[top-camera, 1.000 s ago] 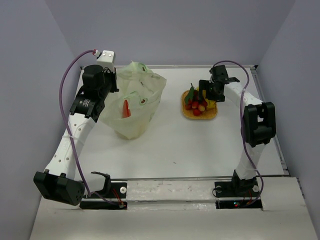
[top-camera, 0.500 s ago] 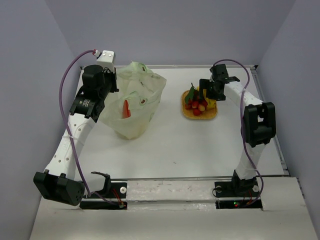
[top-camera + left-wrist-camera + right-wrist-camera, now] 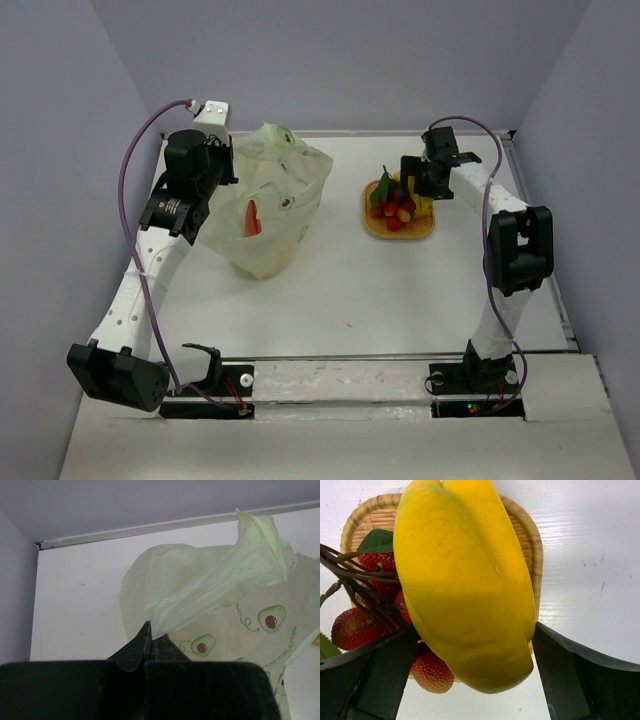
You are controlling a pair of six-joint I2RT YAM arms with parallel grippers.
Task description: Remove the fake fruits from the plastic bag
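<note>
The pale green plastic bag (image 3: 270, 215) with avocado prints stands at the back left; it also shows in the left wrist view (image 3: 210, 590). A red fruit piece (image 3: 253, 217) shows through its wall. My left gripper (image 3: 230, 165) is shut on a fold of the bag's upper edge (image 3: 150, 630). My right gripper (image 3: 413, 192) is open over the woven tray (image 3: 402, 233). Its jaws stand either side of the yellow fruit (image 3: 465, 570), which lies on the tray (image 3: 532, 535). Red berries with green leaves (image 3: 350, 627) lie beside the yellow fruit (image 3: 392, 212).
The white table ends at a raised rail along the back (image 3: 150, 527) and at grey walls on both sides. The right arm's elbow (image 3: 518, 245) stands over the table's right side.
My right gripper has shifted slightly up and back over the tray. The yellow fruit and berries have stayed on the tray. The left arm and the bag have not moved.
</note>
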